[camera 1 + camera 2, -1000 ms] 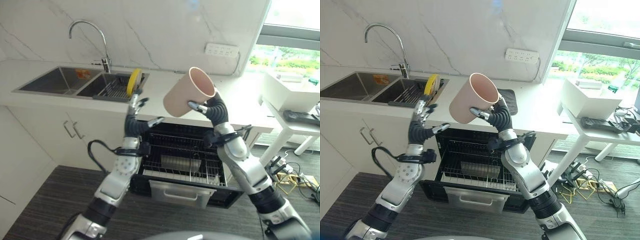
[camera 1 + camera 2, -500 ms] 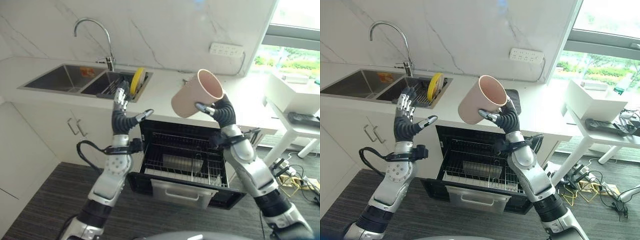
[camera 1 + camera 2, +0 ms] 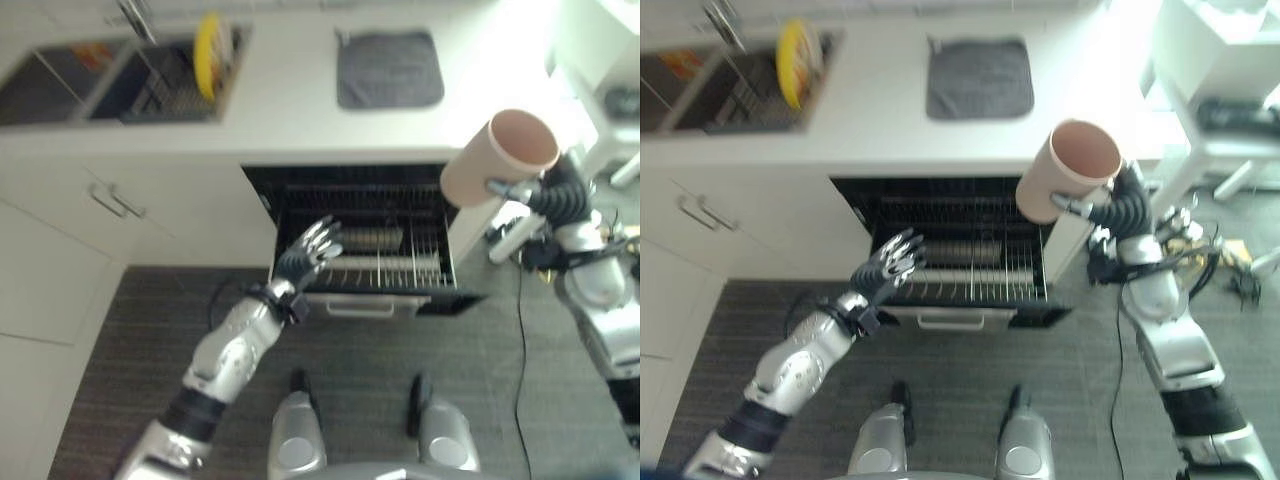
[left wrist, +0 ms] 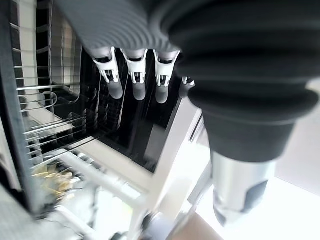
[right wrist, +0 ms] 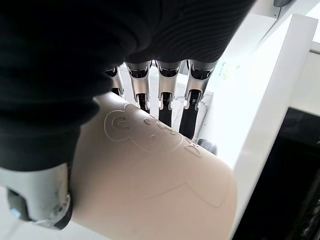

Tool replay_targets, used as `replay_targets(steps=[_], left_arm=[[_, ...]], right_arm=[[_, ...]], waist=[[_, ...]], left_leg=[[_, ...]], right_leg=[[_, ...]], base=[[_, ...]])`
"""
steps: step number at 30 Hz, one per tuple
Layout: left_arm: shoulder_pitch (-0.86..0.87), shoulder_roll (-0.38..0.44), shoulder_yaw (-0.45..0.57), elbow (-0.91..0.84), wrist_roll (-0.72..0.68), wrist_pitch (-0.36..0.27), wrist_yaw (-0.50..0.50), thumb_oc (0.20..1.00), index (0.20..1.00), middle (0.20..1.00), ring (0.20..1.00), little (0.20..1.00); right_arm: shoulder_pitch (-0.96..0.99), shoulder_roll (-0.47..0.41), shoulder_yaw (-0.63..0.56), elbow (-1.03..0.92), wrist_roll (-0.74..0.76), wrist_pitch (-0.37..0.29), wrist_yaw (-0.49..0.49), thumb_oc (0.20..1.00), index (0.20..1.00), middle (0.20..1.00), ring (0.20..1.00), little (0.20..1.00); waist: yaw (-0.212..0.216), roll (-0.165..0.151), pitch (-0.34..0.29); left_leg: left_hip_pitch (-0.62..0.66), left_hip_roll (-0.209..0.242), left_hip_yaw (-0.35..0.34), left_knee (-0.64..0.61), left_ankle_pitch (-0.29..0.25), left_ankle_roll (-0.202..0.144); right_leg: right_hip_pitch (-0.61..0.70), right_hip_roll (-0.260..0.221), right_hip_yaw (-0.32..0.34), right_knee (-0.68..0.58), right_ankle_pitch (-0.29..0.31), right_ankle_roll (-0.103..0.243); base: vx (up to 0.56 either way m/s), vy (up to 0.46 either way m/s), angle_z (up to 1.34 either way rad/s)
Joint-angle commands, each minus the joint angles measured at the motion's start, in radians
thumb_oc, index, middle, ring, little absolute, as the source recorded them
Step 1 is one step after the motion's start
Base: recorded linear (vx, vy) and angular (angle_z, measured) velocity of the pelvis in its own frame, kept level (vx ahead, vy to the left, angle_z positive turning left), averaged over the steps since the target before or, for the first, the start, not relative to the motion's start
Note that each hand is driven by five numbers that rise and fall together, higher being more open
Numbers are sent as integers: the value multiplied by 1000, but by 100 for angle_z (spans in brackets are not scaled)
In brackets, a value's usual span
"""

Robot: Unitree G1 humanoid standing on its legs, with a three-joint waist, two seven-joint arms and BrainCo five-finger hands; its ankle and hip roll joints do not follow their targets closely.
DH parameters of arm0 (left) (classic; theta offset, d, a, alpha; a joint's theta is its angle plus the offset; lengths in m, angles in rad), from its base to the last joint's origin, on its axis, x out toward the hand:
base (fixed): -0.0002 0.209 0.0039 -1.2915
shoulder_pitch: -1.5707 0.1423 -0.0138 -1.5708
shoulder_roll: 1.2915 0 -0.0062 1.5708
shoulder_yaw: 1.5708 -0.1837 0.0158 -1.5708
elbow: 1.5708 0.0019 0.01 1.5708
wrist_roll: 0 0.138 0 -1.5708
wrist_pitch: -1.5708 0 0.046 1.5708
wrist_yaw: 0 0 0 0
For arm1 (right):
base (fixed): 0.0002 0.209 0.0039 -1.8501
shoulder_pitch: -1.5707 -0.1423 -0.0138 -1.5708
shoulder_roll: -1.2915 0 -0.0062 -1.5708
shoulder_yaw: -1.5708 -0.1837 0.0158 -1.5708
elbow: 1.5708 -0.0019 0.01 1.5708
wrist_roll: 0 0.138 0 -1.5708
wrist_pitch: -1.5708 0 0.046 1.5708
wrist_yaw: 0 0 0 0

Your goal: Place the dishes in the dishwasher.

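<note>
A pale pink cup [image 3: 497, 155] hangs tilted in the air off the right end of the open dishwasher, mouth facing up. My right hand [image 3: 548, 196] is shut on it; in the right wrist view the fingers [image 5: 192, 100] and thumb wrap the cup [image 5: 150, 185]. The dishwasher's wire rack [image 3: 420, 268] is pulled out below the counter, with a metal dish [image 3: 370, 240] lying in it. My left hand [image 3: 308, 250] is open, fingers spread, over the rack's front left corner; its straight fingers [image 4: 135, 75] point into the rack [image 4: 50, 115]. A yellow plate [image 3: 208, 40] stands on edge in the sink's drying rack.
A grey mat [image 3: 390, 68] lies on the white counter above the dishwasher. The double sink [image 3: 60, 80] is at the far left, with cabinet doors [image 3: 110, 200] below it. A white table [image 3: 1230, 100] stands to the right. Dark floor lies in front of the dishwasher.
The camera has tipped down over the counter. My left hand dropped from beside the sink to the rack's front left corner. The right hand still holds the cup, now right of the dishwasher.
</note>
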Motion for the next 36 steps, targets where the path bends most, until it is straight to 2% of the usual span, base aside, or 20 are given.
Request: replay_targets(steps=[1, 2, 3, 4, 5, 8, 10, 11, 14, 17, 20, 25, 32, 34, 35, 36], left_arm=[[49, 116, 85, -99, 176, -96, -87, 1000, 1000, 1000, 1000, 1000], [37, 138, 94, -104, 185, -88, -102, 1000, 1000, 1000, 1000, 1000], [21, 168, 104, -104, 190, -105, -101, 1000, 1000, 1000, 1000, 1000], [-8, 198, 117, -110, 235, -208, -66, 1000, 1000, 1000, 1000, 1000], [-27, 212, 124, -112, 305, -273, -59, 1000, 1000, 1000, 1000, 1000], [-92, 261, 135, -130, 417, -367, -8, 1000, 1000, 1000, 1000, 1000], [-154, 300, 142, -121, 604, -430, 61, 1000, 1000, 1000, 1000, 1000], [-181, 324, 138, -116, 672, -401, 66, 1000, 1000, 1000, 1000, 1000], [-235, 394, 139, -75, 752, -318, 70, 1000, 1000, 1000, 1000, 1000], [-275, 421, 107, -48, 841, -253, 24, 1000, 1000, 1000, 1000, 1000], [-283, 426, 85, -32, 892, -219, -1, 1000, 1000, 1000, 1000, 1000], [-278, 443, 53, -8, 919, -139, -91, 1000, 1000, 1000, 1000, 1000], [-254, 461, 29, 10, 971, -94, -170, 1000, 1000, 1000, 1000, 1000], [-246, 465, 15, 17, 943, -49, -225, 1000, 1000, 1000, 1000, 1000], [-244, 463, 6, 19, 871, 5, -275, 1000, 1000, 1000, 1000, 1000], [-240, 457, 2, 19, 848, 26, -296, 1000, 1000, 1000, 1000, 1000]], right_arm=[[0, 58, 0, -103, -3, -67, 29, 200, 200, 200, 200, 200], [-4, 50, -2, -104, -4, -63, 30, 200, 200, 200, 200, 200], [-16, 36, -2, -103, -5, -55, 31, 200, 200, 200, 200, 200], [-42, 24, 2, -101, -5, -40, 34, 200, 200, 200, 200, 200], [-57, 26, 6, -98, -16, -38, 36, 200, 200, 200, 200, 200], [-105, 32, 18, -89, -29, -31, 35, 200, 200, 200, 200, 200], [-154, 26, 26, -71, -38, -29, 40, 200, 200, 200, 200, 200], [-177, 15, 28, -73, -41, -19, 43, 200, 200, 200, 200, 200], [-242, -33, 21, -79, -30, 10, 61, 200, 200, 200, 200, 200], [-298, -45, 31, -88, -34, 43, 81, 200, 200, 200, 200, 200], [-316, -46, 40, -89, -34, 57, 89, 200, 200, 200, 200, 200], [-321, -60, 38, -86, -36, 55, 102, 200, 200, 200, 200, 200], [-319, -75, 31, -90, -44, 54, 108, 200, 200, 200, 200, 200], [-318, -85, 29, -88, -37, 53, 106, 200, 200, 200, 200, 200], [-322, -87, 31, -90, -36, 56, 102, 200, 200, 200, 200, 200], [-323, -86, 30, -90, -36, 55, 102, 200, 200, 200, 200, 200]], waist=[[24, -29, -105], [24, -30, -100], [23, -30, -93], [23, -27, -79], [25, -26, -70], [28, -26, -41], [30, -25, -19], [30, -25, -6], [31, -16, 23], [27, -13, 40], [24, -10, 47], [21, -5, 56], [21, 0, 67], [21, -1, 70], [20, -1, 73], [21, -1, 74]], left_leg=[[196, -26, 49, -105, -19, 39], [190, -29, 48, -103, -20, 41], [181, -33, 48, -99, -20, 42], [167, -36, 48, -98, -17, 41], [157, -36, 47, -98, -16, 40], [132, -40, 44, -102, -11, 42], [106, -45, 42, -101, -9, 42], [85, -47, 37, -89, -9, 42], [16, -51, 31, -51, -10, 44], [-33, -49, 32, -31, -12, 48], [-48, -47, 37, -32, -11, 49], [-50, -47, 49, -42, -6, 50], [-41, -47, 59, -48, -7, 48], [-36, -48, 62, -44, -15, 48], [-35, -48, 63, -43, -16, 48], [-36, -47, 65, -44, -15, 48]], right_leg=[[119, -9, 24, -74, -7, 39], [117, -9, 26, -77, -6, 38], [115, -9, 28, -83, -4, 36], [108, -10, 28, -92, 1, 34], [100, -11, 27, -94, 3, 34], [77, -10, 27, -98, 8, 32], [52, -7, 25, -95, 5, 27], [34, -9, 26, -85, 5, 25], [-36, -13, 34, -45, -3, 21], [-101, -13, 45, -9, -10, 19], [-124, -9, 53, 1, -12, 18], [-129, -4, 55, -8, -8, 20], [-116, -2, 50, -23, -5, 23], [-108, -3, 48, -23, -12, 25], [-108, -3, 49, -22, -12, 26], [-108, -3, 49, -24, -11, 26]], base=[[-112, 8, -15], [-104, 22, -18], [-98, 45, -6], [-123, 50, 6], [-146, 43, 9], [-136, 12, 4], [-168, 17, 5], [-183, 39, -1], [-163, 53, 0], [-151, 53, -7], [-70, 33, -6], [-41, 20, -5], [-4, 2, -1], [0, 0, 0], [0, 0, 0], [0, 0, 0]])
